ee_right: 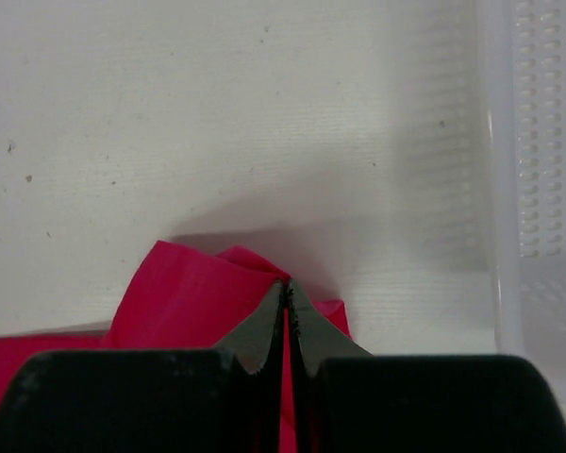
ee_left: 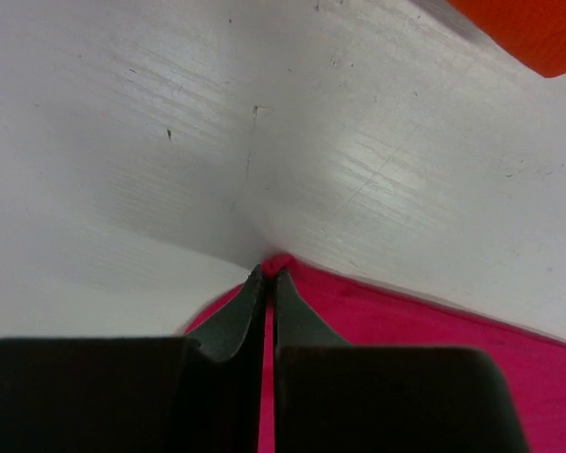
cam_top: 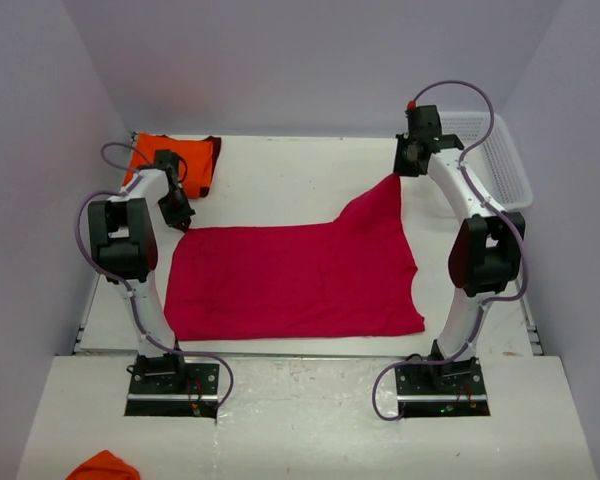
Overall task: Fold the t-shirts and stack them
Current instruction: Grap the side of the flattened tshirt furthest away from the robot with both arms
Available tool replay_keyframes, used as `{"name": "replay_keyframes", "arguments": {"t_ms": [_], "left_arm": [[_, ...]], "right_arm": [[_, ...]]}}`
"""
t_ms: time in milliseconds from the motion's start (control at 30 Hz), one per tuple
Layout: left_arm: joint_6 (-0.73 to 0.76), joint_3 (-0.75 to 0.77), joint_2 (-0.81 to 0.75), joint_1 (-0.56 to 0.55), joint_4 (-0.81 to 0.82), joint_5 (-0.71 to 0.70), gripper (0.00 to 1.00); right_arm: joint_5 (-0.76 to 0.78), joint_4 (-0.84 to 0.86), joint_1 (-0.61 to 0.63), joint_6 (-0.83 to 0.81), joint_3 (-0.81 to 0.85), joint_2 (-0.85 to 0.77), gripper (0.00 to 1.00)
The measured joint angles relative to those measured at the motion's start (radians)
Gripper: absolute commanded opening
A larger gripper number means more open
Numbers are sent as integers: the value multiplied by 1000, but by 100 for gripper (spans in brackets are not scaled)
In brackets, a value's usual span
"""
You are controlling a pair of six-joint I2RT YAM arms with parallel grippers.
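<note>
The crimson-pink t-shirt (cam_top: 290, 275) lies spread on the table between the arms. My left gripper (cam_top: 183, 222) is shut on its far left corner, and in the left wrist view the fingertips (ee_left: 267, 274) pinch a small bunch of pink cloth (ee_left: 434, 330). My right gripper (cam_top: 405, 170) is shut on the far right corner, which is pulled up and back into a point; the right wrist view shows the jaws (ee_right: 287, 283) closed on the pink fabric (ee_right: 170, 293). The orange t-shirt (cam_top: 175, 160), with a dark maroon edge, lies folded at the back left and shows as a corner (ee_left: 538, 33) in the left wrist view.
A white lattice basket (cam_top: 500, 150) stands at the back right, close beside my right gripper, its wall (ee_right: 538, 142) filling the right side of the right wrist view. A lump of orange cloth (cam_top: 105, 465) lies on the near ledge at the bottom left.
</note>
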Motion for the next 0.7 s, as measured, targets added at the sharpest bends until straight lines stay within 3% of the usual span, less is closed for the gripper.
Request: {"name": "replay_keyframes", "arguments": {"t_ms": [700], "left_arm": [[-25, 2, -118, -6, -2, -71, 0]], "right_arm": [[-20, -32, -24, -25, 146, 0, 0]]}}
